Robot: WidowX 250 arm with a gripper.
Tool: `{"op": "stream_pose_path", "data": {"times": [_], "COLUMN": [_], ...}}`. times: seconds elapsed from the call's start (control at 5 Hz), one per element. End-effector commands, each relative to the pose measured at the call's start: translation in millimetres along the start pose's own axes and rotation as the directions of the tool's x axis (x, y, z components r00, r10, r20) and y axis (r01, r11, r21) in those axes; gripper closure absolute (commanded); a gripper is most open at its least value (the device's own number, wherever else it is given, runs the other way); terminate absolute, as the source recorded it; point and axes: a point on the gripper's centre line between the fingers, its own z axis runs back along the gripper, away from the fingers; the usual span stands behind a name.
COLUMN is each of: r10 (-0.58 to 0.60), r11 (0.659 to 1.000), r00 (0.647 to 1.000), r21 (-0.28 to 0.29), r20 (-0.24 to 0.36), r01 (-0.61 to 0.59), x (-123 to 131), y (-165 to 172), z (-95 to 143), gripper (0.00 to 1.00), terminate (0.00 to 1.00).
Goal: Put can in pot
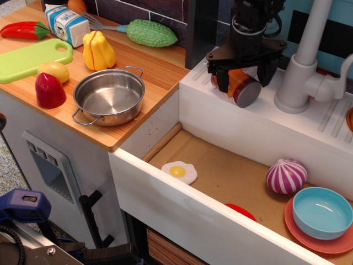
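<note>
Behind the sink (259,138), gripper (243,74) straddles the can (242,89), contact unclear.

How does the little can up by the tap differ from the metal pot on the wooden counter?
The can lies on its side on the white ledge, under the gripper; the pot stands upright on the wooden counter. The can is narrow with an orange label; the pot is wider, shallow and bare shiny steel. The pot has two loop handles; the can has none. Both are round, with metal showing.

Pot (109,97) shiny steel; counter (157,72) matt wood grain; can (241,87) grey metal end.
</note>
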Motion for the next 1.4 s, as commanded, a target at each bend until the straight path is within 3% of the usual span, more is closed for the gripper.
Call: {"op": "stream_pose_path", "data": {"times": [0.0, 0.2, 0.4, 0.6, 0.8, 1.2], "r10": [-0.011, -0.026, -0.023, -0.068, -0.104, -0.185], "r11": [0.998, 0.997, 0.999, 0.995, 0.975, 0.957], "r00": [1.0, 1.0, 1.0, 0.997, 0.993, 0.982], "r21": [-0.063, -0.077, -0.041, 0.066, 0.19, 0.219], "r20": [0.017, 0.0, 0.003, -0.024, -0.052, -0.044], "r01": [0.012, 0.026, 0.024, 0.069, 0.112, 0.19], "x": [11.6, 12.8, 13.9, 9.1, 2.4, 23.8], "y": [-1.5, -1.2, -2.9, 0.6, 29.9, 122.3], "z": [-6.9, -18.6, -13.2, 29.6, 72.2, 86.3], "gripper": [0.0, 0.0, 1.0, 1.0, 1.0, 1.0], "terminate": [0.0, 0.0, 0.0, 0.0, 0.0, 0.0]}}
